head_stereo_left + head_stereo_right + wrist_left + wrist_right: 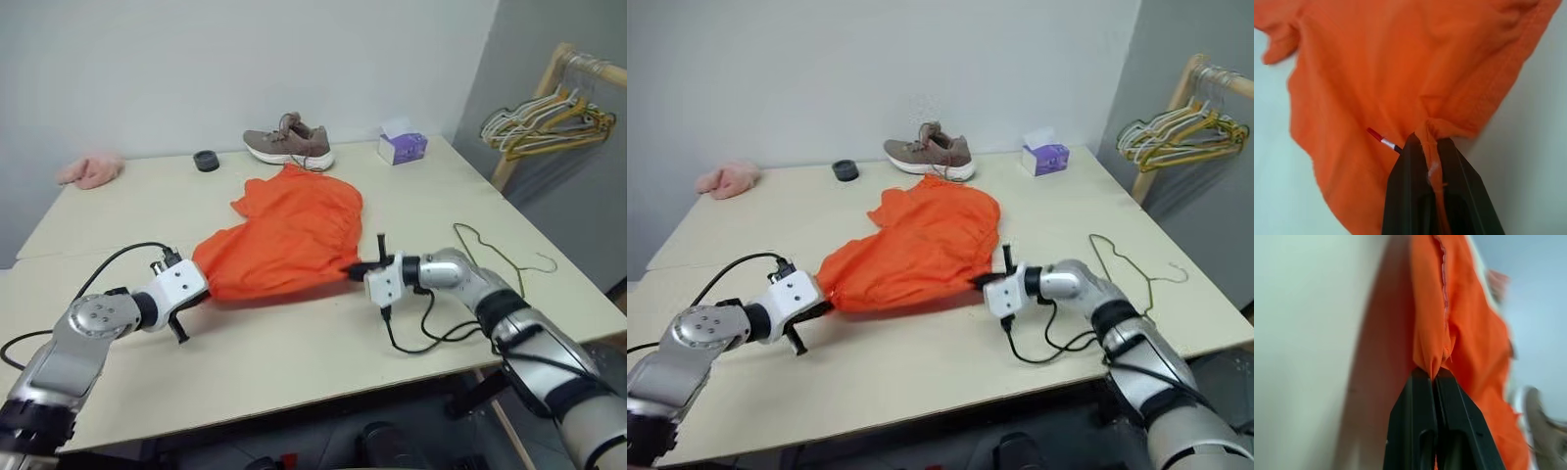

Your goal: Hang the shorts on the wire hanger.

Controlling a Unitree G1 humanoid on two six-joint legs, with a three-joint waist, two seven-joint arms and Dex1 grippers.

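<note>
The bright orange shorts lie spread over the middle of the cream table, stretched between both arms. My left gripper is shut on the fabric at the near left corner; the left wrist view shows its black fingers pinching a fold of the shorts. My right gripper is shut on the near right edge, and the right wrist view shows a pinched fold of the shorts between its fingers. The thin olive wire hanger lies flat on the table to the right of my right arm.
A brown shoe stands behind the shorts at the back. Near it are a small black ring, a purple tissue box and a pink cloth at the far left. Bunched hangers hang on a wooden rack at the right.
</note>
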